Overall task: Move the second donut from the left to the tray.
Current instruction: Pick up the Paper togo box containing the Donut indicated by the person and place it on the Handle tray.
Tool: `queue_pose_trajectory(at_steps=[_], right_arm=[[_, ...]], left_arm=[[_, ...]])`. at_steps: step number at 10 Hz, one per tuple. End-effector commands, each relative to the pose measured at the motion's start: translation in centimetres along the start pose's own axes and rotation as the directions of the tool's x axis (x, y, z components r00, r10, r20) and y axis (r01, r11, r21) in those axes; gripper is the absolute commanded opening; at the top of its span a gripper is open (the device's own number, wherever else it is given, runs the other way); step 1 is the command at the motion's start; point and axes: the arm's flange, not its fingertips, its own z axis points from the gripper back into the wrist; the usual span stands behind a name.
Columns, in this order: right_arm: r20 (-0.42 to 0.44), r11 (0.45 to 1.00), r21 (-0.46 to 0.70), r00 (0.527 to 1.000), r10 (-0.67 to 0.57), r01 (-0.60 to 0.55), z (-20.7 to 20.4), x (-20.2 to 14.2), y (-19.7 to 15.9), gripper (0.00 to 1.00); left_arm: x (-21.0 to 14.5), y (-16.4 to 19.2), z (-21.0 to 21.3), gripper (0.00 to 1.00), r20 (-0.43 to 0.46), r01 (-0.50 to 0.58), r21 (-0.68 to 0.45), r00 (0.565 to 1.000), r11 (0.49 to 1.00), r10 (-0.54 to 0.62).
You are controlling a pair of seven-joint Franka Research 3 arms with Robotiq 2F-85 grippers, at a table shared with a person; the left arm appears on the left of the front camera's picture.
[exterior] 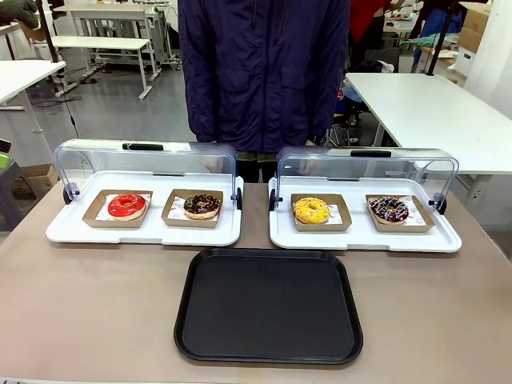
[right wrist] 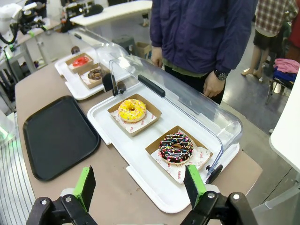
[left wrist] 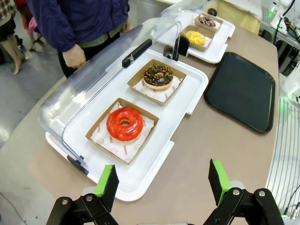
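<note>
The second donut from the left is a chocolate-glazed ring with pale sprinkles in a brown cardboard holder, on the right half of the left white display tray. The black tray lies flat at the table's near middle, with nothing on it. My left gripper hovers open above the table just outside the left display tray's end, by the red donut. Short of the right display tray's outer end, close to the multicoloured-sprinkle donut, my right gripper also stands open.
Both display trays have their clear lids swung back. The right one holds a yellow donut and the dark donut with coloured sprinkles. A person in a dark blue jacket stands at the far edge.
</note>
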Motion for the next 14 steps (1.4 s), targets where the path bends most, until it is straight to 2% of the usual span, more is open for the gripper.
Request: queue_pose_trajectory(at_steps=[1,14], right_arm=[[0.032,1.000,-0.003,0.999,0.027,-0.027,-0.11,0.30,-0.47,1.00],[0.032,1.000,-0.003,0.999,0.027,-0.027,-0.11,0.30,-0.47,1.00]], left_arm=[[-0.01,0.04,-0.03,1.00,0.016,0.005,-0.008,1.000,1.000,-0.005],[-0.01,0.04,-0.03,1.00,0.016,0.005,-0.008,1.000,1.000,-0.005]])
